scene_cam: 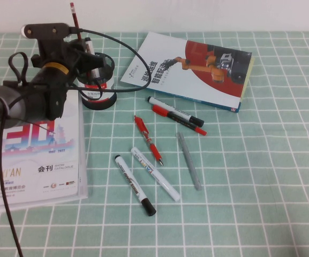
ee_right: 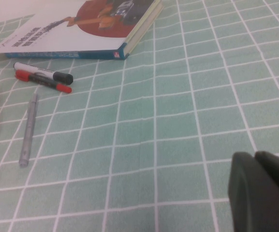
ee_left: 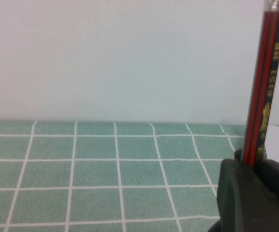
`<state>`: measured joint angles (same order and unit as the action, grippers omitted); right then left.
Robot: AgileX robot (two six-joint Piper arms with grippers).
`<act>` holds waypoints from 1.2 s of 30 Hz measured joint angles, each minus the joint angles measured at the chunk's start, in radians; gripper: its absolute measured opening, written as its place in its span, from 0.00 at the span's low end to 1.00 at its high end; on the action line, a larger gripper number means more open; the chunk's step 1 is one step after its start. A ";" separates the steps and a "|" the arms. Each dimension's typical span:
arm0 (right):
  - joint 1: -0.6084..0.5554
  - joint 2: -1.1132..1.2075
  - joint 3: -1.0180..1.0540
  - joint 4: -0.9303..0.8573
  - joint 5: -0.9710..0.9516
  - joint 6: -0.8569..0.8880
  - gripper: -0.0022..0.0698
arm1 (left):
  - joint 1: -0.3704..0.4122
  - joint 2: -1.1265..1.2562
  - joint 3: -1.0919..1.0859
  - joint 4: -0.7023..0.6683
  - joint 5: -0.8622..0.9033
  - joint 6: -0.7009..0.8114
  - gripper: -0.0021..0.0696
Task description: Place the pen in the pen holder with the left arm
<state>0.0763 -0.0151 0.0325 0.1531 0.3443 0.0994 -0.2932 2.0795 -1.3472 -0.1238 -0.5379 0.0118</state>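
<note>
- The left gripper (scene_cam: 78,47) hangs near the far-left corner of the bench, clamped on the pen (scene_cam: 74,17) — upright, just above the pen holder (scene_cam: 98,70).
- Keep it vertical, then release to let it drop into the holder — I'd judge.
- The right gripper (ee_right: 262,186) sits low over the bench; its fingers seem closed, holding nothing.

The pen (ee_left: 262,92) looks glossy lacquered; the pen holder (scene_cam: 98,80) is black wire mesh; the book (scene_cam: 191,69) has a glossy paper cover; the worktop (scene_cam: 250,187) cloth is matt.

Raised overview; two low wrist close-ups.
</note>
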 joint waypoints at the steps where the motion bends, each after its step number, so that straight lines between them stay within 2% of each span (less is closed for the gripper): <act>1: 0.000 0.000 0.000 0.000 0.000 0.000 0.00 | 0.000 0.000 0.000 0.000 0.002 0.000 0.06; 6: 0.000 0.000 0.000 0.000 0.000 0.000 0.00 | 0.000 0.000 0.000 0.000 0.004 0.005 0.08; 9: 0.000 0.000 0.000 0.000 0.000 0.000 0.00 | 0.000 0.000 0.000 0.000 0.009 0.020 0.16; 14: 0.000 0.000 0.000 0.000 0.000 0.000 0.00 | 0.000 0.000 0.000 0.000 0.016 0.027 0.34; 17: 0.000 0.000 0.000 0.000 0.000 0.000 0.00 | 0.000 0.000 0.000 -0.003 0.022 0.033 0.41; 25: 0.000 0.000 0.000 0.000 0.000 0.000 0.00 | 0.000 -0.115 0.000 -0.049 0.141 0.140 0.44; 28: 0.000 0.000 0.000 0.000 0.000 0.000 0.00 | 0.000 -0.194 0.000 -0.049 0.238 0.169 0.43; 30: 0.000 0.000 0.000 0.000 0.000 0.000 0.00 | 0.000 -0.270 0.000 -0.049 0.337 0.176 0.37; 33: 0.000 0.000 0.000 0.000 0.000 0.000 0.00 | 0.000 -0.393 0.000 -0.049 0.484 0.179 0.17; 36: 0.000 0.000 0.000 0.000 0.000 0.000 0.00 | 0.000 -0.502 0.000 -0.047 0.587 0.180 0.07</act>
<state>0.0763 -0.0151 0.0325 0.1531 0.3443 0.0994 -0.2932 1.5774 -1.3472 -0.1712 0.0490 0.1919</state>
